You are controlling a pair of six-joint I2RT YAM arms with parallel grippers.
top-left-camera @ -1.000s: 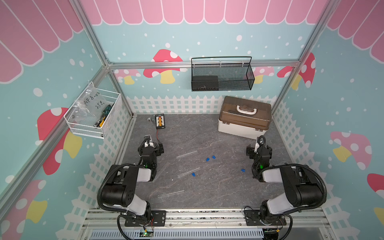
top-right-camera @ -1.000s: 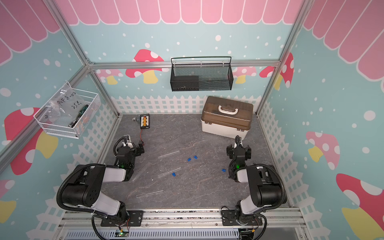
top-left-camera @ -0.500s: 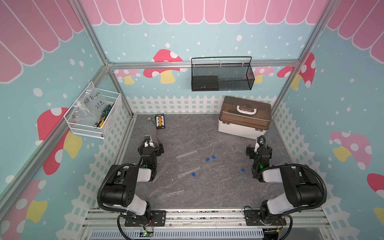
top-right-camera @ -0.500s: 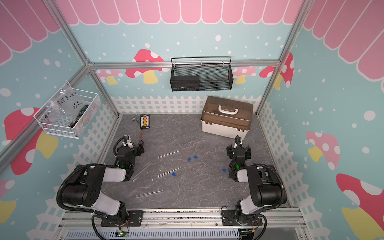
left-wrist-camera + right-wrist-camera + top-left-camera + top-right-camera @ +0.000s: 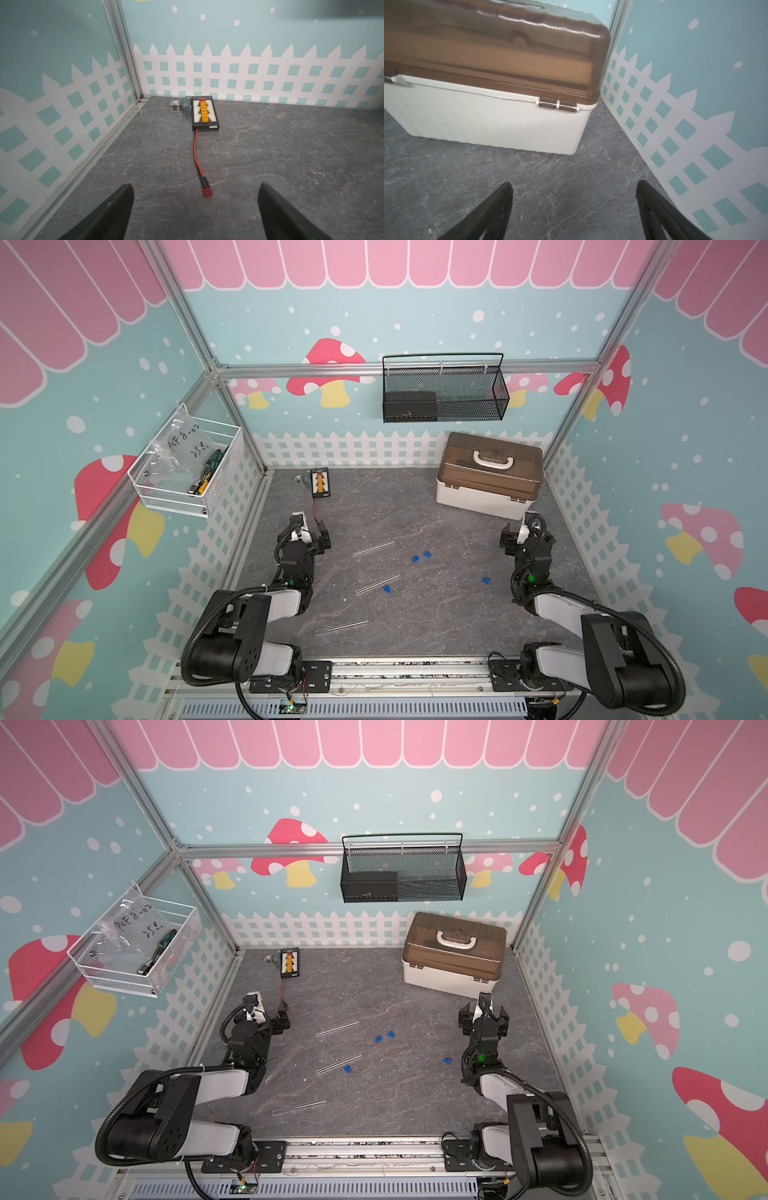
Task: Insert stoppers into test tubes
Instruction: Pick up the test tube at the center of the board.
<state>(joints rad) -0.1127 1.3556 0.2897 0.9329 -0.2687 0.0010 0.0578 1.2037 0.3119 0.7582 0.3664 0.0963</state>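
Several clear test tubes lie flat on the grey floor in both top views: one (image 5: 373,548) at mid-table, one (image 5: 377,584) nearer the front, one (image 5: 341,627) nearest the front, and one (image 5: 326,578) beside the left arm. Several small blue stoppers lie loose: a pair (image 5: 420,556), one (image 5: 387,589) by a tube, one (image 5: 485,580) towards the right arm. My left gripper (image 5: 311,527) (image 5: 195,185) stands open and empty at the left, away from the tubes. My right gripper (image 5: 522,527) (image 5: 574,182) is open and empty at the right.
A white storage box with a brown lid (image 5: 490,477) (image 5: 488,120) stands just ahead of the right gripper. A black connector board (image 5: 320,482) (image 5: 204,114) with a red-and-black cable (image 5: 196,155) lies ahead of the left gripper. Fence-patterned walls close both sides.
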